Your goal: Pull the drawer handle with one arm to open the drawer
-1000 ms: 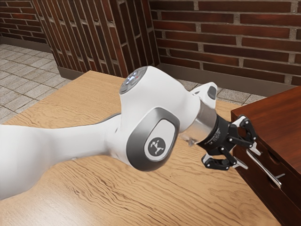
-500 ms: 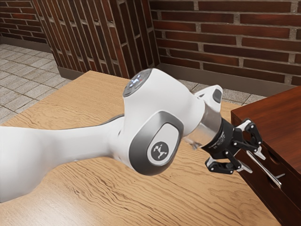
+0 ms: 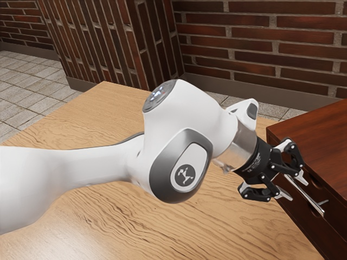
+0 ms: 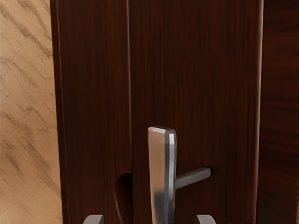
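Note:
A dark wooden cabinet [image 3: 320,130] stands at the exterior view's right, on the table. Its upper drawer front [image 3: 317,187] lies flush with the cabinet face. A slim metal bar handle [image 3: 306,196] runs slantwise across it. My black gripper [image 3: 293,186] is open at the handle's upper end, one finger on each side of the bar. In the wrist view the handle [image 4: 161,177] stands between two fingertips [image 4: 93,218], with a gap on both sides. The drawer front [image 4: 196,93] is right in front of the hand.
The light wooden table [image 3: 97,114] stretches to the exterior view's left and front. A lower drawer [image 3: 325,233] sits under the upper one. Brick walls [image 3: 260,38] rise behind the table. My white arm [image 3: 173,141] crosses the table's middle.
My hand has moved toward the exterior view's right, up to the drawer front, so the open fingers now straddle the handle. The drawer has not moved.

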You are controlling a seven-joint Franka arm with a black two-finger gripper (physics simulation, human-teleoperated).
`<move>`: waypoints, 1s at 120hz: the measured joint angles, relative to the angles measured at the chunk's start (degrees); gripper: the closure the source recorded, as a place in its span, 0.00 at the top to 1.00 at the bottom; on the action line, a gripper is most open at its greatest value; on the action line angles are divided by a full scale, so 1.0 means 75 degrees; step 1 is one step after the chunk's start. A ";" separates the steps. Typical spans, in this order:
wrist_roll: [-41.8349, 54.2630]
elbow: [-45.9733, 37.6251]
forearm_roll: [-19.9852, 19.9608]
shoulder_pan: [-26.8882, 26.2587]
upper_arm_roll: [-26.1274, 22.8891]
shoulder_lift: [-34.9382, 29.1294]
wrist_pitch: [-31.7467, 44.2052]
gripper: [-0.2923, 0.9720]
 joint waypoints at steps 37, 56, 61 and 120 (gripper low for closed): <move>-0.0002 -0.0015 0.0000 -0.0099 -0.0012 0.0001 -0.0001 0.38; -0.0002 -0.0025 0.0000 -0.0153 -0.0012 0.0002 -0.0001 0.38; -0.0002 -0.0029 0.0000 -0.0147 -0.0012 0.0003 -0.0001 0.38; -0.0020 -0.0219 0.0015 -0.0086 -0.0014 -0.0048 -0.0067 0.27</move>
